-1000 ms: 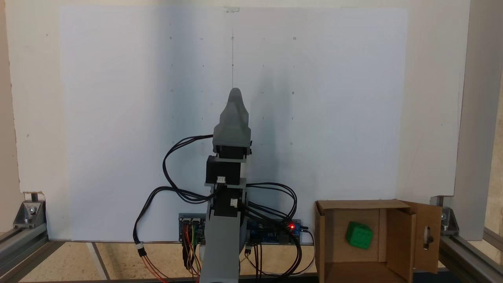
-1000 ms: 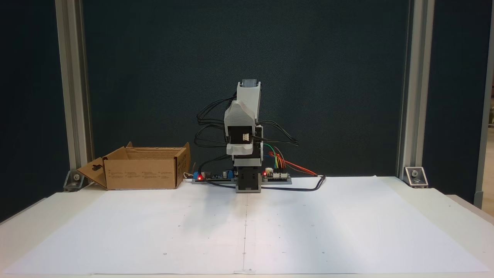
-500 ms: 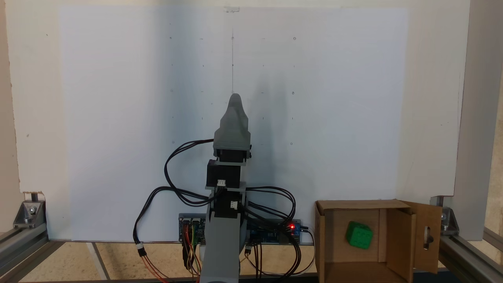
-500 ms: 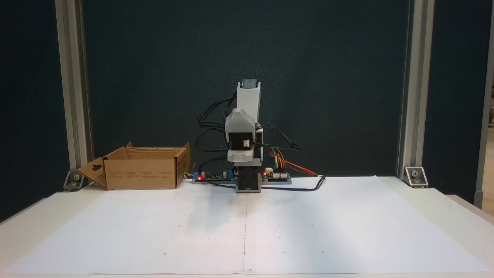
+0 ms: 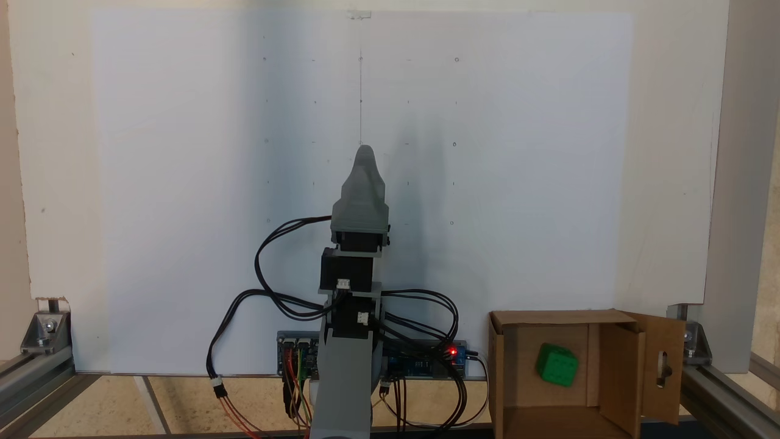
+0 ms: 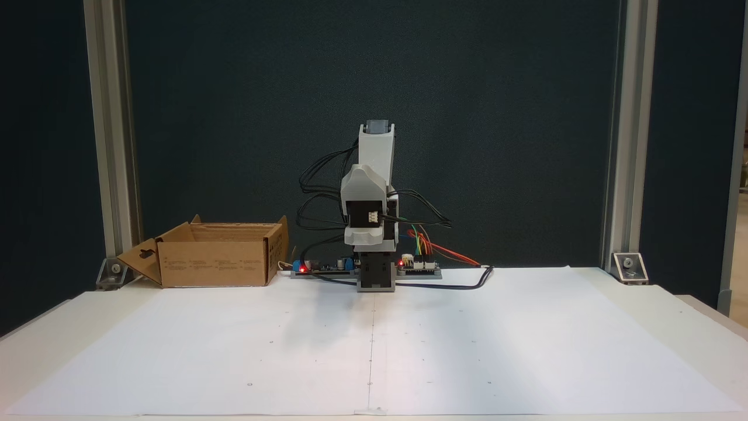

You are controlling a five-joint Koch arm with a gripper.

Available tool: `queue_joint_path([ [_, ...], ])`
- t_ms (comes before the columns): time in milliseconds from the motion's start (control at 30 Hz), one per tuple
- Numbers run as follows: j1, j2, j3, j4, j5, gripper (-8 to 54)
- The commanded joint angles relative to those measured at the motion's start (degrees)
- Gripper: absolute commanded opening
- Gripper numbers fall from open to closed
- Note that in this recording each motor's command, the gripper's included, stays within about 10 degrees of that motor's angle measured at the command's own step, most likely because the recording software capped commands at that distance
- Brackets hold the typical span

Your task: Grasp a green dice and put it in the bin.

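Green dice (image 5: 556, 364) lying on the floor of the bin (image 5: 503, 378), roughly mid-box in the top-down fixed view, tilted a bit, touching no wall as far as can be told. Hidden behind the cardboard wall in the front fixed view, bin (image 6: 213, 263) sitting there at the left rear of the worktop (image 6: 526, 351), flap with the handle slot (image 6: 145, 255) hanging open outward.

Judging from that: delivery step looking done, nothing left to carry. Remaining step looking like parking the arm. Next move calling for little — folding down to rest without snagging the cables (image 5: 268, 292) looped around the joints, and staying clear of the bin, which is sitting near the base on the right in the top-down fixed view.

Arm (image 5: 355, 286) standing folded over its base, centred on the worktop's rear edge, well apart from the bin. Upper link (image 6: 377, 149) pointing up, forearm doubled back down in front of it in the front fixed view. Gripper (image 5: 364, 160) pointing away from the base along the paper's centre line in the top-down fixed view, hanging above the white sheet (image 5: 183, 152), carrying nothing visible. Showing as a single grey tapered shell from above, jaws stacked one behind the other; front fixed view presenting just the motor housing (image 6: 365, 216). Spread or pressed together: cannot tell.

Control boards (image 6: 418, 266) at the base showing red lights, so power looking on.
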Motion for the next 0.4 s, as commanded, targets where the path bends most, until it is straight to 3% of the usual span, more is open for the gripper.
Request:
queue_joint_path([
  [0,-0.18,6.68,0.09,-3.96,-1.85,44.5],
  [367,-0.44,6.59,2.90,-3.96,-1.76,44.5],
])
